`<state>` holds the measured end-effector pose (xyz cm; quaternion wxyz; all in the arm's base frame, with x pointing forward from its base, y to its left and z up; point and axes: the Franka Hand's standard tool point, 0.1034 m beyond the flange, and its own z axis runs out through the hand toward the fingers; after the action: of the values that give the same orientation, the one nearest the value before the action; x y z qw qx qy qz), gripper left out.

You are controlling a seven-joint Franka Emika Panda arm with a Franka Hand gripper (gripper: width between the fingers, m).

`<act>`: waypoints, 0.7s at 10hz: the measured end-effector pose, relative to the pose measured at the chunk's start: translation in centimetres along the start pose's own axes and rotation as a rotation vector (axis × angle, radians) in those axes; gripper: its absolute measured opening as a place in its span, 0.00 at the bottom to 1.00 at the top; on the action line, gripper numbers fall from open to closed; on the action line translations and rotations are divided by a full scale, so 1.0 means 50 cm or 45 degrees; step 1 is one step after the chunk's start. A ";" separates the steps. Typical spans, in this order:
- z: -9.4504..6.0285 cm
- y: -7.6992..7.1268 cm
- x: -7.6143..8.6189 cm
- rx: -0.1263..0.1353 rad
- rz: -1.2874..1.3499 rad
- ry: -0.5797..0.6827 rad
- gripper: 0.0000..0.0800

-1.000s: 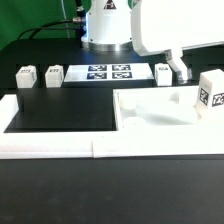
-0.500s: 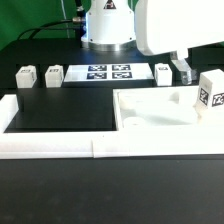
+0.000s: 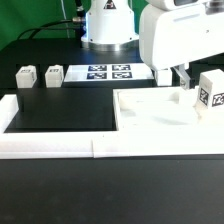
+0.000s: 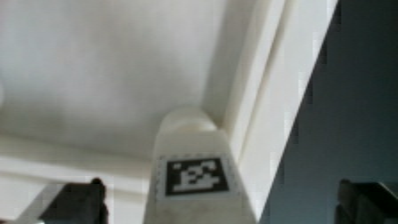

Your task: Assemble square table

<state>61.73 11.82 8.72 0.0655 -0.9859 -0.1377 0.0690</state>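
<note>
Lying in the lower right of the exterior view, the large flat white square plastic tabletop panel point(image 3: 150, 118) rests on the black worktop point(image 3: 60, 108). Its near edge is close against the long low white border wall point(image 3: 50, 148). A short blocky white plastic leg point(image 3: 210, 93) with a black-and-white tag stands upright at the panel's near right corner. Two more white legs point(image 3: 25, 77) point(image 3: 53, 75) sit side by side at the upper left, well apart from the panel. Just to their right lies the thin flat white marker board point(image 3: 108, 72). The white robot arm point(image 3: 185, 35) hangs over the panel's right part, near the upright leg. In the wrist view the dark fingers point(image 4: 80, 202) are spread wide and pinch nothing. A tagged white leg point(image 4: 199, 160) shows in the gap between them, above the pale panel surface. This is the upright leg from the exterior view.
</note>
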 end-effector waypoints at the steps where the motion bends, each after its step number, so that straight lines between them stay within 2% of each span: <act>1: -0.001 0.002 0.010 -0.005 0.000 0.033 0.81; 3: 0.000 0.008 0.008 -0.001 0.006 0.020 0.81; 5: -0.003 0.041 0.022 0.007 0.036 -0.006 0.81; 7: 0.009 0.043 0.025 0.008 0.069 -0.011 0.81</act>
<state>63.42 10.17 7.82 0.0662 -0.9887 -0.1110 0.0756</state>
